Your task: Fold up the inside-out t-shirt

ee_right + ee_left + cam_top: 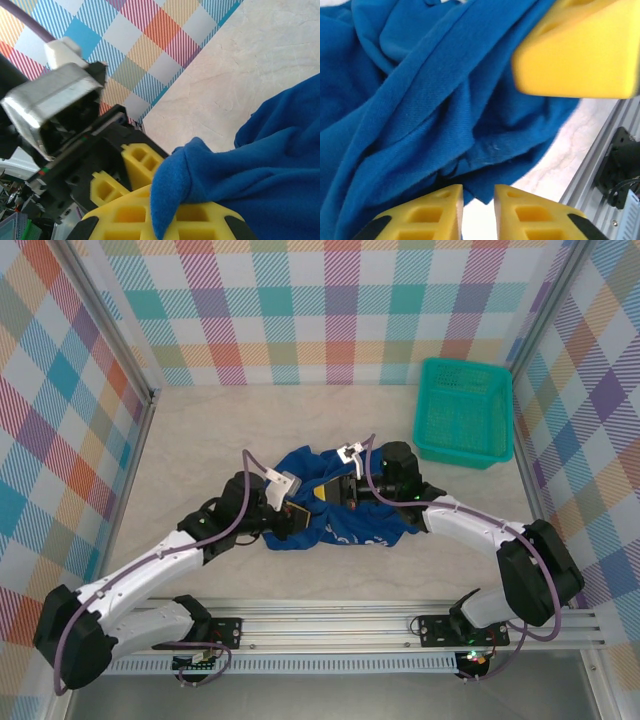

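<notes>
The t-shirt lies crumpled at the middle of the table, between the two arms, with white print showing on its near edge. The basket sits well apart at the far right corner.

The right gripper is over the shirt's far side. In the right wrist view its yellow fingers are clenched on a fold of the blue cloth that runs down between them.

The left gripper meets the shirt from the left, close to the right one. In the left wrist view its fingers are drawn near each other with only a narrow gap, and the shirt's hem is right at their tips. They do not nip the cloth. A finger of the right gripper shows at the upper right, the cloth draped against it.
</notes>
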`<act>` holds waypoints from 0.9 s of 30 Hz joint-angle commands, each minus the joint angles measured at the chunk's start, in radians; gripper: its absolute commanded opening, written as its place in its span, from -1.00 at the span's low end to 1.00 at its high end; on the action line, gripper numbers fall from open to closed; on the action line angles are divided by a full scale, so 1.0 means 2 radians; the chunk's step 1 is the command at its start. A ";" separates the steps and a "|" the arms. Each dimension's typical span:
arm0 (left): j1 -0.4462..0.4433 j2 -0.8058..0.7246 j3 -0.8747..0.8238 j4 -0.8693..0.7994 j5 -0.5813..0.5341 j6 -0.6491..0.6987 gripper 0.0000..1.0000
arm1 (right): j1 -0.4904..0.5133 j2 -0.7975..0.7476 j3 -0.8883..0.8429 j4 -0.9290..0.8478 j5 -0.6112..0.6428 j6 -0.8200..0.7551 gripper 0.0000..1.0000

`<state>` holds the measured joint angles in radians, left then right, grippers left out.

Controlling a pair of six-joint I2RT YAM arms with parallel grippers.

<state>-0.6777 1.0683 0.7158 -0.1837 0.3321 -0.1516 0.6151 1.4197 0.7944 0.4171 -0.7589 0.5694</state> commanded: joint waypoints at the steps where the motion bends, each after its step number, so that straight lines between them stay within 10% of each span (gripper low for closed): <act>1: 0.001 0.015 0.016 0.026 0.005 0.014 -0.43 | -0.004 -0.010 0.016 0.003 -0.019 0.002 -1.00; 9: 0.002 0.041 0.026 0.058 0.012 0.015 -0.15 | -0.005 -0.012 0.011 0.001 -0.018 0.000 -1.00; 20: 0.002 0.016 0.036 0.063 0.056 0.013 -0.90 | -0.010 -0.019 0.025 -0.071 0.022 -0.036 -1.00; 27: 0.002 -0.017 0.042 0.068 0.126 -0.037 -1.00 | -0.007 -0.025 0.094 -0.269 0.213 -0.087 -0.69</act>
<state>-0.6758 1.0611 0.7578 -0.0776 0.4782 -0.1631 0.6029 1.4025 0.9096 0.0937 -0.5568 0.4797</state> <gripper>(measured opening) 0.045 0.132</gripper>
